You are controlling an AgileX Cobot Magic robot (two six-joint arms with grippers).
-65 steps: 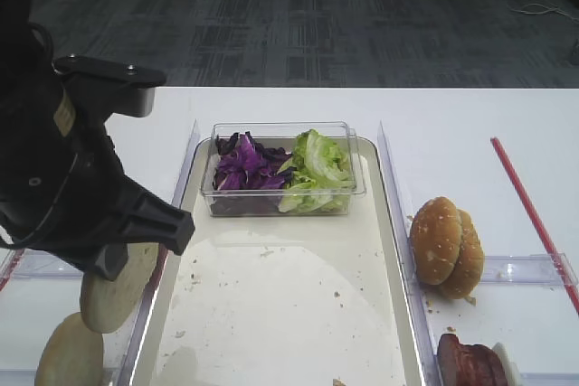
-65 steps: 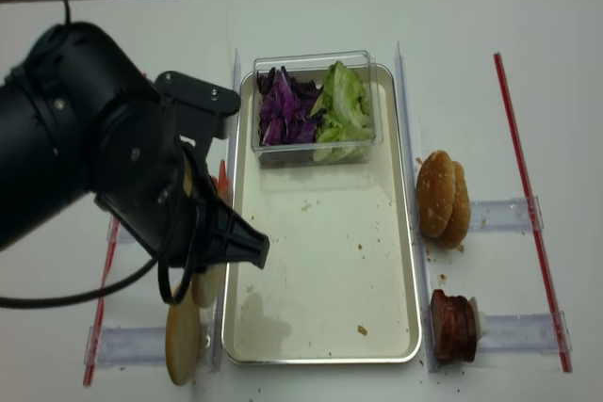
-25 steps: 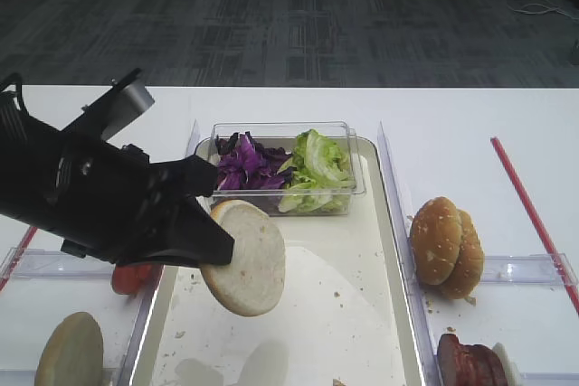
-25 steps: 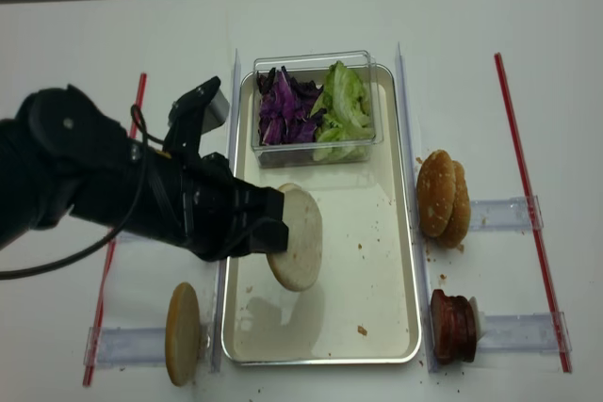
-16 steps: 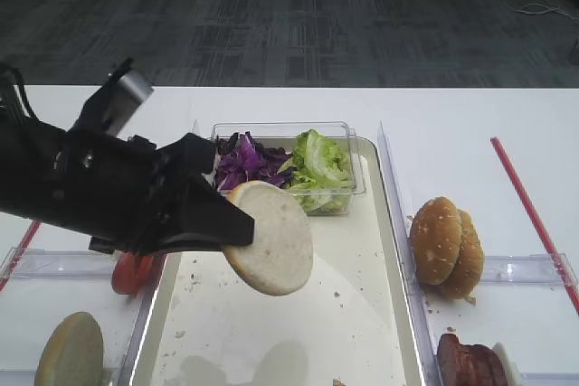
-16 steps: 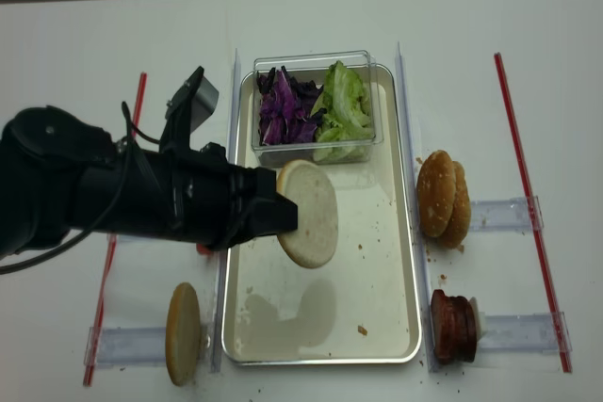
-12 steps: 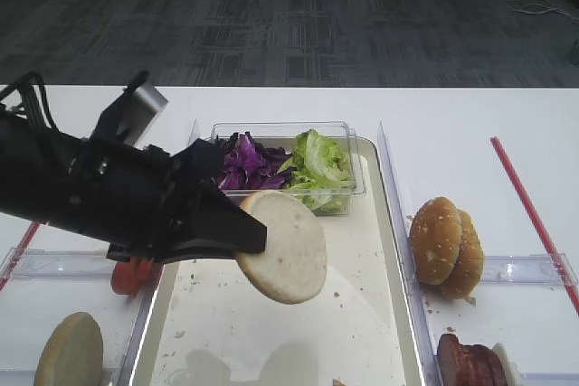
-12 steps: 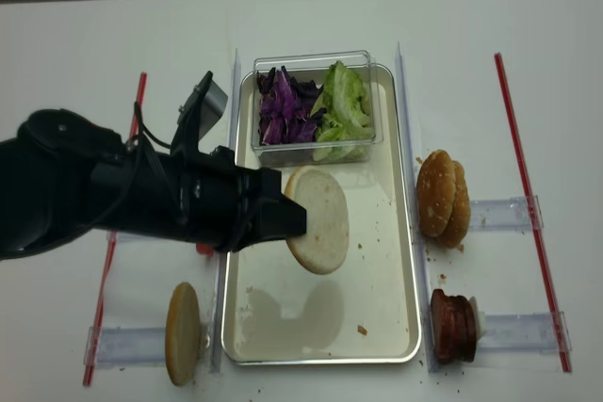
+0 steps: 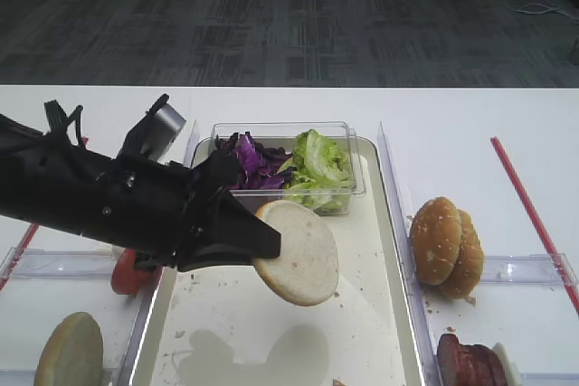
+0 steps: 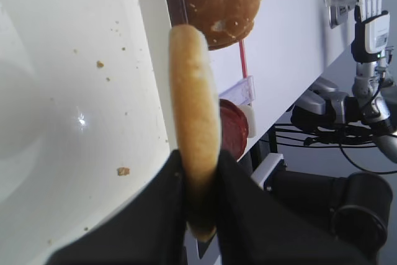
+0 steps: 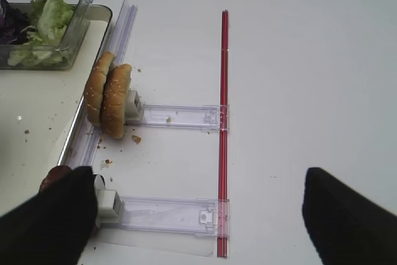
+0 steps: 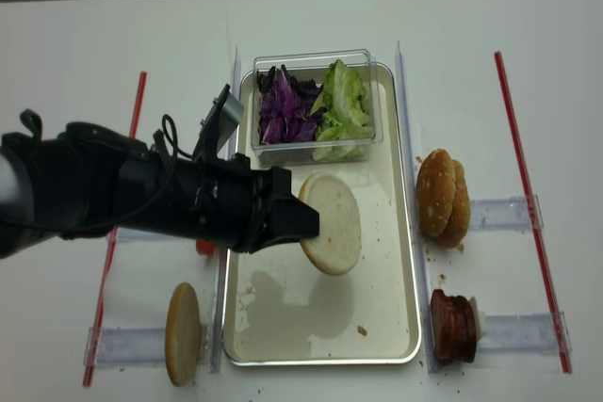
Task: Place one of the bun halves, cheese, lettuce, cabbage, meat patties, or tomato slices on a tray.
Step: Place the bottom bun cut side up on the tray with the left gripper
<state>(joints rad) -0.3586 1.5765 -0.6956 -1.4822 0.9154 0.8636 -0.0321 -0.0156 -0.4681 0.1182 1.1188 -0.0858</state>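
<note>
The bun half (image 9: 296,253) has travelled from the left rack out over the tray (image 9: 380,314), pinched edge-on in the left gripper (image 9: 262,246), so only lowering and release seem left.

Floor: beyond the far edge you see dark grey patterned carpet (image 9: 298,15), with a pale thin cable (image 9: 540,8) lying at the upper right.
Table: your work surface is a plain white tabletop (image 9: 452,124).
Light: you get even, soft light and faint shadows.
</note>
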